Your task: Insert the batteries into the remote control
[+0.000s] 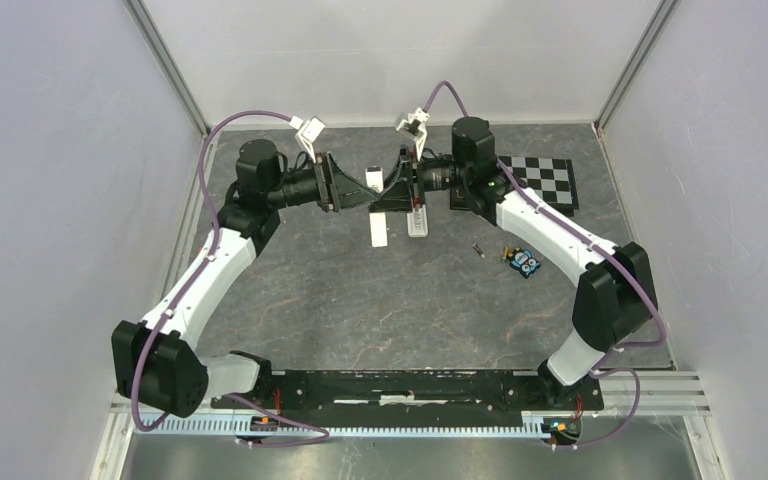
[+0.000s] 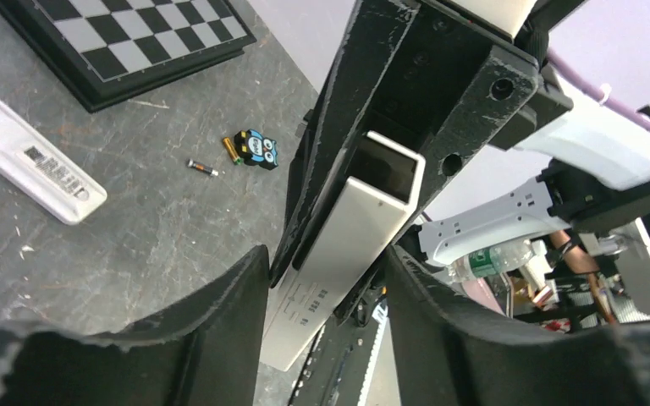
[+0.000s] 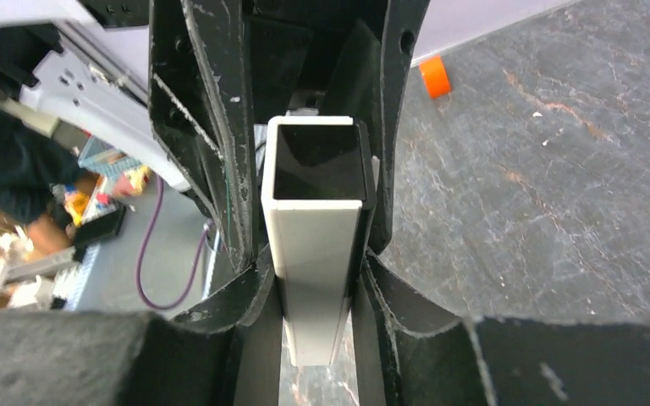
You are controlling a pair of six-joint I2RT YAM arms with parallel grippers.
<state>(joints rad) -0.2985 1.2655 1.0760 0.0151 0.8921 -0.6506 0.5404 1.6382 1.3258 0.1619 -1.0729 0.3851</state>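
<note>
Overhead, shows the black left gripper [image 1: 358, 192] and black right gripper [image 1: 386, 190] meeting nose to nose at the far middle of the dark grey mottled table [image 1: 360, 310], the white, hollow-ended remote control [image 1: 373, 180] between them; puts one of the slim dark cylindrical batteries [image 1: 477, 250] well apart on the tabletop to the right; from the left wrist, straddles the remote's end with jaws partly parted, contact impossible to tell; from the right wrist, clenches the remote's flat sides, fingers [image 3: 228, 309] pressed against both.
</note>
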